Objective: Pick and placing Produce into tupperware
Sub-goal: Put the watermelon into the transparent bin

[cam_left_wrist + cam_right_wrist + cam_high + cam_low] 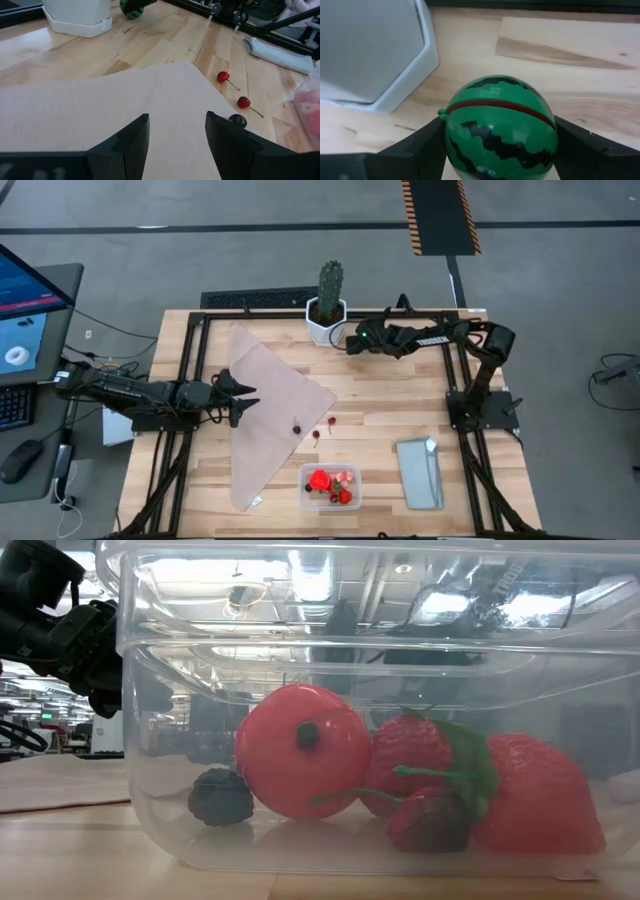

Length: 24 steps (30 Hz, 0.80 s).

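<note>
Striped green ball (500, 127) between right fingers (412, 147)

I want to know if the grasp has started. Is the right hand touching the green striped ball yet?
Cannot tell. The right wrist view shows the green striped ball between the right hand's fingers, its edges meeting them, but neither contact nor gap shows plainly.

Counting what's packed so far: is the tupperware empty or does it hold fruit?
Partly filled. The tupperware holds a red ball fruit, strawberries and a dark berry.

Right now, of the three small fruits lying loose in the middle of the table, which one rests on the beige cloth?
The dark berry alone lies on the cloth, at its edge. The two red cherries lie beside it on bare wood.
</note>
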Each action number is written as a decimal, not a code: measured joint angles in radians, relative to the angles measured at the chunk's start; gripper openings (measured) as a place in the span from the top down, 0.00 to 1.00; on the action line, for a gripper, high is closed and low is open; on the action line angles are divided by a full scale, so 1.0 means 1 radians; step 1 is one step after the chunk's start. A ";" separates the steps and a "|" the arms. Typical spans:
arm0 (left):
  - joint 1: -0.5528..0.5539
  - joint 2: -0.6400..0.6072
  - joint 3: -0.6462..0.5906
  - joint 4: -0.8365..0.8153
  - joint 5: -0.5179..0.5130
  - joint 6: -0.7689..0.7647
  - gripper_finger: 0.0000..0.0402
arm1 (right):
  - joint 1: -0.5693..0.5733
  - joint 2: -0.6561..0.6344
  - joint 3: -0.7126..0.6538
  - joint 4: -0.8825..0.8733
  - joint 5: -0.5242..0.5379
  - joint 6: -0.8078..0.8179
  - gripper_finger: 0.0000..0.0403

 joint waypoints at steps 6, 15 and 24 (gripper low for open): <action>0.000 0.000 0.000 0.000 0.000 0.000 0.55 | 0.021 -0.030 0.000 -0.042 -0.001 0.049 0.21; 0.000 0.000 0.000 0.000 0.000 0.000 0.55 | 0.130 -0.165 0.000 -0.167 -0.002 0.056 0.22; 0.000 0.000 0.000 0.000 0.000 0.000 0.55 | 0.293 -0.269 0.000 -0.210 0.153 0.091 0.50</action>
